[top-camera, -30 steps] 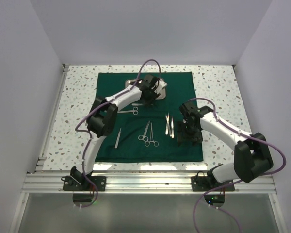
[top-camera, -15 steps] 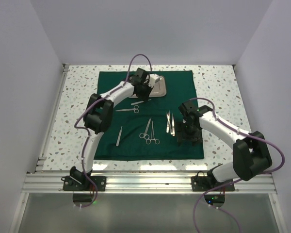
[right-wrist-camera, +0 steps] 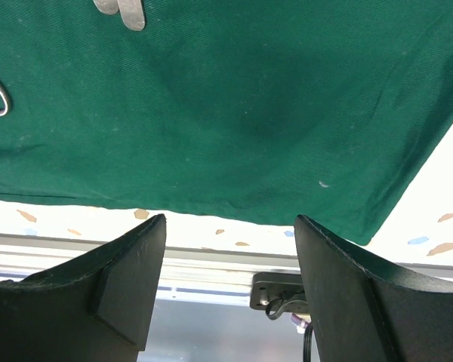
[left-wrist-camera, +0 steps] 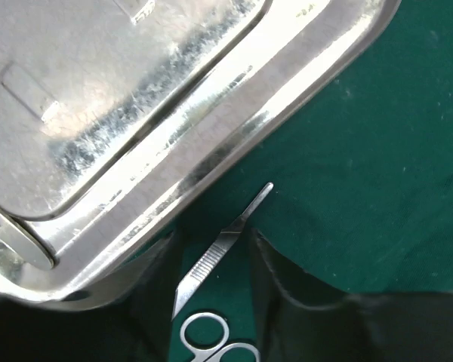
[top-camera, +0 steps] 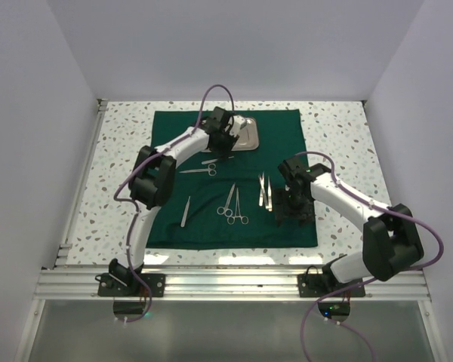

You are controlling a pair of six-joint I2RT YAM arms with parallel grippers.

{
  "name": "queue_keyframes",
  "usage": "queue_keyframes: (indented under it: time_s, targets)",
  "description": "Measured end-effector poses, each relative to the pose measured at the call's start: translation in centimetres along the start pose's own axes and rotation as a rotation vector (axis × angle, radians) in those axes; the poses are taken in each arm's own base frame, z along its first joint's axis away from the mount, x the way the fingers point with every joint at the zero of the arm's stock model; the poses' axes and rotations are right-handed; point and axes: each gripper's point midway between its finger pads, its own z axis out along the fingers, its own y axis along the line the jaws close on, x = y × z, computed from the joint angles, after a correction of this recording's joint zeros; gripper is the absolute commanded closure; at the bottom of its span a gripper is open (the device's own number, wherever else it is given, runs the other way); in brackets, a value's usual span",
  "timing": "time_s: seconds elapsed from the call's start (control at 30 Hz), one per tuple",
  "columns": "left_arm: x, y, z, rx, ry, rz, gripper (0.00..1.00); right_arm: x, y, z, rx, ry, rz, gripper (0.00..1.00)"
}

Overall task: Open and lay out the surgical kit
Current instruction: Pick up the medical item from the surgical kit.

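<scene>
The dark green cloth wrap (top-camera: 287,226) lies flat and fully spread on the speckled white tabletop (top-camera: 121,151), so I'd call the opening done. We're into the laying-out. The shiny rectangular steel tray (top-camera: 248,136) sits at the far middle of the cloth. Nearer me there's a pair of silver scissor-like instruments (top-camera: 232,207) side by side, with flat silver tweezers (top-camera: 185,212) to their left and slim silver forceps (top-camera: 263,190) to their right. Small silver scissors (top-camera: 200,171) lie further up.

My left gripper (left-wrist-camera: 214,241) is down at the tray's near edge. Its fingers (left-wrist-camera: 287,302) are parted either side of a slim silver scalpel handle (left-wrist-camera: 225,240), which lies on the cloth alongside the tray rim, close to it but apart. Green shows on both sides of the shank, so nothing is gripped. My right gripper (right-wrist-camera: 228,222) hangs over the near right part of the cloth with its jaws wide apart and nothing between them.

I read this piece as the one in hand, the last one crowding the tray. Whether it is yet to be picked up or already placed, I can't tell from here.

If it's a pick, the next move calls for closing on the ridged shank. It's thin and lies flat, so the fingertips have to go right down to the cloth without bunching the fabric. Then I'd want a straight lift so the tip clears the tray lip, and a carry to a bare patch of green in line with the others.
</scene>
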Motion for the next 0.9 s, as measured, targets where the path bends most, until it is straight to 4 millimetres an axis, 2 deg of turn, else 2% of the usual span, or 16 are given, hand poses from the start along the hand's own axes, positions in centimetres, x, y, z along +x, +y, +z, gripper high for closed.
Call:
queue_keyframes:
  time_s: [0.03,0.1,0.23,0.4,0.43,0.47,0.53,0.57,0.6,0.67,0.9]
  targets:
    - [0.4,0.1,-0.2,-0.013,0.01,-0.007,0.45,0.0,0.0,0.0,-0.001,-0.001,0.001,0.28]
    - [1.4,0.3,-0.7,-0.031,0.038,-0.006,0.4,-0.1,0.0,-0.1,-0.003,-0.005,0.004,0.28]
    - [2.4,0.3,-1.2,-0.04,0.056,-0.006,0.4,-0.1,0.1,-0.2,-0.007,-0.013,0.007,0.28]
    - [2.6,0.4,-1.3,-0.049,0.047,-0.004,0.43,-0.1,0.1,-0.5,-0.014,-0.024,0.007,0.28]
    - [2.6,0.4,-1.3,-0.05,0.047,-0.004,0.45,-0.1,0.1,-0.5,-0.015,-0.025,0.007,0.28]
    - [2.6,0.4,-1.2,-0.05,0.048,-0.004,0.58,-0.1,0.2,-0.5,-0.017,-0.026,0.007,0.28]
    - [2.5,0.5,-0.9,-0.052,0.051,-0.005,0.69,-0.1,0.2,-0.6,-0.019,-0.029,0.007,0.28]
    - [2.3,0.6,-0.8,-0.054,0.051,-0.005,0.81,-0.1,0.2,-0.6,-0.02,-0.029,0.007,0.28]
    - [2.2,0.7,-0.6,-0.056,0.052,-0.008,0.85,0.0,0.1,-0.6,-0.019,-0.028,0.008,0.28]
    - [1.9,0.9,-0.5,-0.058,0.051,-0.007,0.92,0.2,0.1,-0.5,-0.018,-0.026,0.01,0.28]
    - [1.4,1.5,-0.1,-0.023,0.041,-0.032,1.0,0.4,0.0,-0.6,-0.019,-0.025,0.016,0.28]
